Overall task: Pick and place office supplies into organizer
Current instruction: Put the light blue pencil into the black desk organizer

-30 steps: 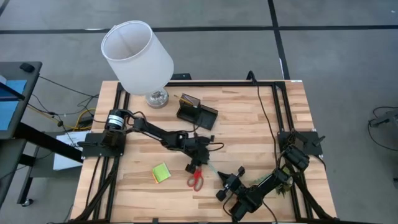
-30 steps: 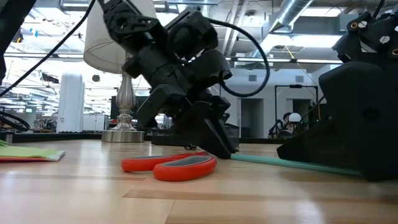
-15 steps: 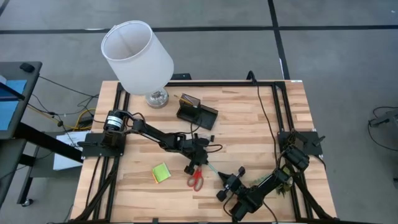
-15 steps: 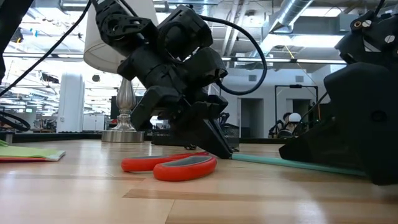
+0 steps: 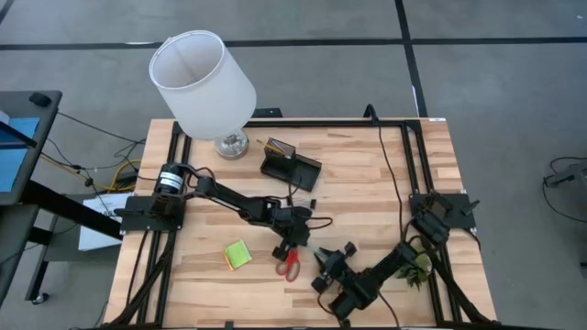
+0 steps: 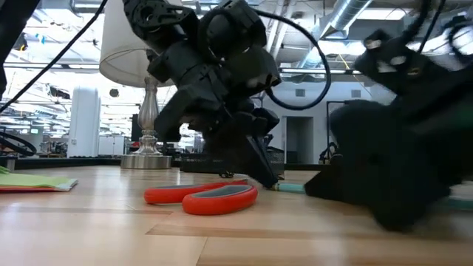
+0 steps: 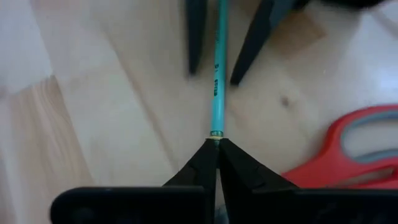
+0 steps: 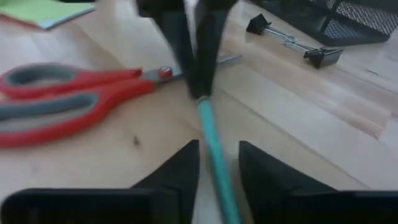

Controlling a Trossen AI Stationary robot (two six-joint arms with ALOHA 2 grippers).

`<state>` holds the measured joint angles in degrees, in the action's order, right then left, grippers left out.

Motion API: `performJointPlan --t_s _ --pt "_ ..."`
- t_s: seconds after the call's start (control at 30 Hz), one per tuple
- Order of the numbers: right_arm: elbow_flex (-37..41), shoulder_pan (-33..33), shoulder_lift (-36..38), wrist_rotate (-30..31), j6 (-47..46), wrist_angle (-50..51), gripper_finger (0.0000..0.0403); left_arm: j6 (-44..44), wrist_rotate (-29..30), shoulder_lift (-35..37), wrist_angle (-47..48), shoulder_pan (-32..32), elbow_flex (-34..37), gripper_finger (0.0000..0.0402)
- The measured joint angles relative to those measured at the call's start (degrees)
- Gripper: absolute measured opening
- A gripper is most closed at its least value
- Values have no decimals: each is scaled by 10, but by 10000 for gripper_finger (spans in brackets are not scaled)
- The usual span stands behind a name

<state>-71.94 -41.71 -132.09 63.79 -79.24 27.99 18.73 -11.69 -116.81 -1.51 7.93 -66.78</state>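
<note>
Pencil: thin teal pencil (image 7: 216, 87) flat on table, beside red-handled scissors (image 5: 290, 264).
Left gripper (image 7: 216, 144): clamped on pencil's end.
Right gripper (image 8: 216, 149): fingers apart, straddling pencil.
Surface: pale wood-plank table (image 5: 367, 183).
Room: grey floor (image 5: 495, 82); bright ceiling lights (image 6: 59, 29).

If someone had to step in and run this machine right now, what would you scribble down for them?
Left gripper: jaws shut on one end of the teal pen, low on the table beside the red scissors.
Right gripper: jaws open, one on each side of the pen's middle, not gripping it.
Organizer: at the back of the table near the lamp; something thin already stands in its cup.
Still out on the table: scissors, green sticky-note pad, black clips and the pen itself.
Left to do: carry the pen to the organizer, then the rest.
</note>
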Motion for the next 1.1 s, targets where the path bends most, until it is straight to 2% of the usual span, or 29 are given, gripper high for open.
performJointPlan --t_s 0.17,0.33,0.47,0.73,0.97,1.1 --pt "0 15 0 1 -4 -2 173 10 0 1 0 8 -5 4" --pt "1 17 0 -2 -4 -2 191 17 1 3 -2 20 -5 3" --pt "22 16 2 1 -3 -46 164 10 19 3 -7 23 -5 2" --pt "79 10 7 23 29 -141 57 -57 70 8 -4 24 -8 1" --pt "89 10 8 28 15 -137 52 -108 114 49 -9 32 -14 0" --pt "88 11 11 43 14 -134 52 -117 191 86 5 45 -14 0"
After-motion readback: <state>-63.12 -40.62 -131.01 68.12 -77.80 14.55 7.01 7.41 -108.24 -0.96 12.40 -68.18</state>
